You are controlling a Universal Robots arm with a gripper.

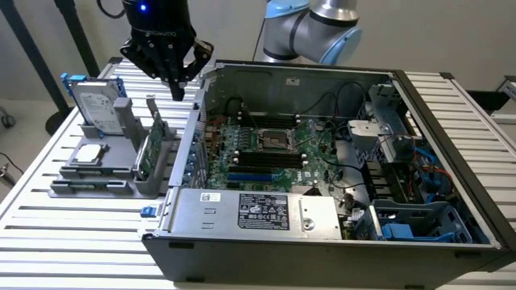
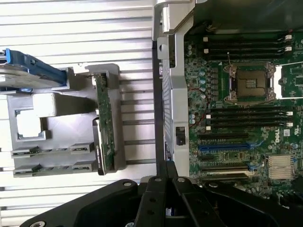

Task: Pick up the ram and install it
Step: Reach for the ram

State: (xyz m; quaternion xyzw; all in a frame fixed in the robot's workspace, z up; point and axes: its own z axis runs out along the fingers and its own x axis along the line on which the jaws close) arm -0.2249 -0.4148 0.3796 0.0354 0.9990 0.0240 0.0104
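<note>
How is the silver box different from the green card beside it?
The hard drive is silver and thick; the green card is green and thin. The hard drive wears a blue frame; the green card has none. Both stand on edge in the gray holder.

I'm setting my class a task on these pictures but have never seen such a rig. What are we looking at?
This is a robot arm with a black gripper, its two-fingered hand. One picture is taken by a camera off the arm, the other by a camera on its wrist, looking down past the gripper. On the slatted table stands an open computer case with its motherboard showing. Beside it a grey holder keeps parts: a hard drive, a processor chip and an upright card. The gripper is shut, holds nothing, and hangs above the case's edge next to the holder.
</note>
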